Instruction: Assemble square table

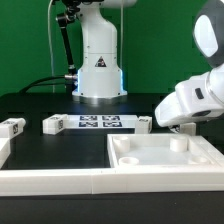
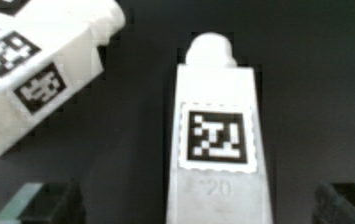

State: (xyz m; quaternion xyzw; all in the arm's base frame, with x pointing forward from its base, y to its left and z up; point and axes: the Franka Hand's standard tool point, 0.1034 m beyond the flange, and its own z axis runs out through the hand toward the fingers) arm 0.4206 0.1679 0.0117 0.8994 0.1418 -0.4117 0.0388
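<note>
Square table slab point(image 1: 160, 160): where does it lie? (Listener)

It lies flat at the front of the black desk point(image 1: 40, 105), toward the exterior view's right corner. It is white, with its raised rim facing up. (Describer)

And the legs? (Listener)

One short white leg point(image 1: 12, 127) sits at the desk's edge on the exterior view's left, well apart from the slab. The wrist view shows a second leg point(image 2: 215, 120) lying on the dark surface with a black-and-white tag facing the camera. Another tagged white block point(image 2: 41, 70) lies near it, set at an angle and not touching it. (Describer)

What is the gripper point(image 2: 195, 205) doing? (Listener)

Its jaws are spread wide and hold nothing. The dark fingertips point(image 2: 41, 205) stand on either side of the second leg, with clear gaps between them and it. In the exterior view the arm's white housing hangs just behind the slab's far edge and partly hides that leg. (Describer)

Anything else on the desk? (Listener)

The marker board point(image 1: 95, 123) lies mid-desk in front of the robot base point(image 1: 98, 70). A long white border rail point(image 1: 50, 182) runs along the front edge. (Describer)
</note>
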